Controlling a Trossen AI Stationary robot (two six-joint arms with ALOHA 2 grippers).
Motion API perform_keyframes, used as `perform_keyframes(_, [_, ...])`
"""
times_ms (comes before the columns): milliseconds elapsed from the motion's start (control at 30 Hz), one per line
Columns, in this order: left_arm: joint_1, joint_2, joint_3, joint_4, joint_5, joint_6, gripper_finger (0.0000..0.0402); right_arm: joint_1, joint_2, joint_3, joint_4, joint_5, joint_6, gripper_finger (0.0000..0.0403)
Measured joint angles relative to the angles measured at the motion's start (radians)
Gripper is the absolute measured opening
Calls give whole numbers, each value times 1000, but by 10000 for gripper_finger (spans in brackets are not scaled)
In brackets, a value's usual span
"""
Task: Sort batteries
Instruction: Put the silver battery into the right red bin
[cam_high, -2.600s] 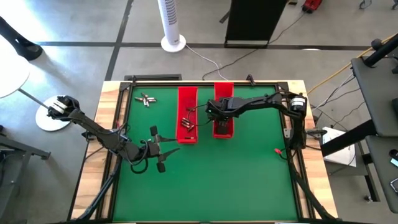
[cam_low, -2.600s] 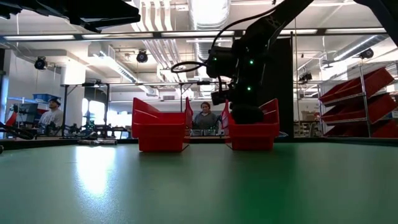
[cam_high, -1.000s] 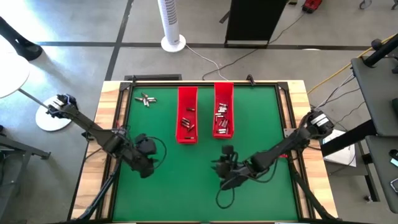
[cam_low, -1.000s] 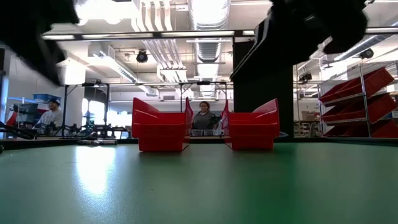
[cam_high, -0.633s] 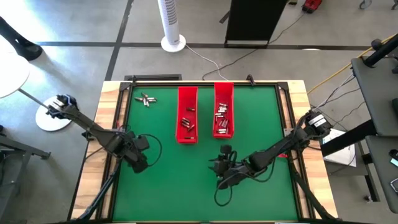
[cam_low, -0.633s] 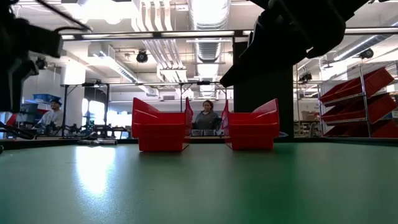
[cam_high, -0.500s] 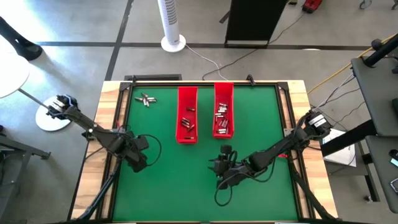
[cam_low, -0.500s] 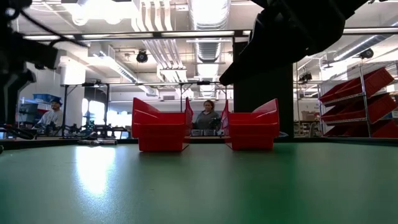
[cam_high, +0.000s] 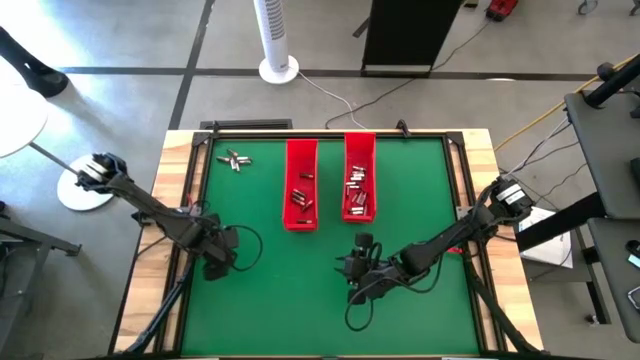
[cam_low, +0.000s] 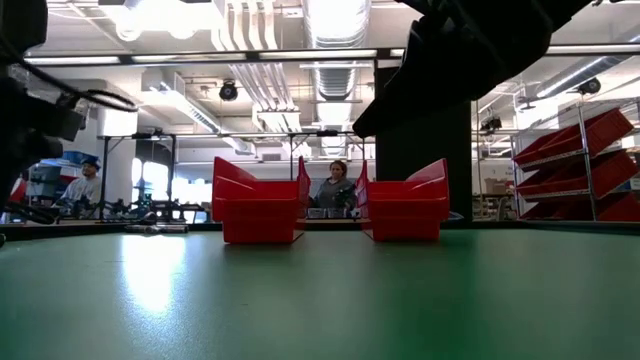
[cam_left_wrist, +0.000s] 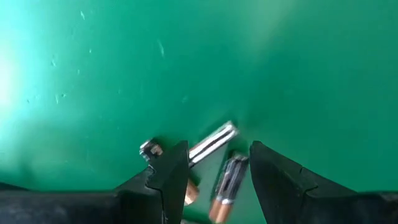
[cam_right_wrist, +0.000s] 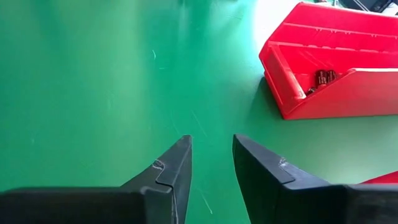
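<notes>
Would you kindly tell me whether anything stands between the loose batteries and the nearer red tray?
Nothing visible does: only bare green mat lies between the loose batteries and the nearer red tray.

- I see a small cluster of loose batteries (cam_high: 235, 159) lying flat on the green mat near the far left corner; my left wrist view shows a silvery one (cam_left_wrist: 212, 141) and a brown-ended one (cam_left_wrist: 225, 188) at crossing angles.
- More batteries lie flat in the left red tray (cam_high: 300, 183).
- More batteries lie jumbled in the right red tray (cam_high: 359, 175).
</notes>
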Motion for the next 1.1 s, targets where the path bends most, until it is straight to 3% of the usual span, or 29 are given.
perform_keyframes(433, [0,173,1,19,-13,175,146,0,0,0,-2,-1,7,81])
perform_keyframes(633, [0,229,6,36,-6,237,106,0,0,0,-9,-3,7,70])
perform_keyframes(900, [0,238,42,47,0,255,17,0,0,0,-9,-3,7,64])
perform_keyframes(1100, [0,252,112,201,-61,267,19,0,0,0,-9,-3,10,74])
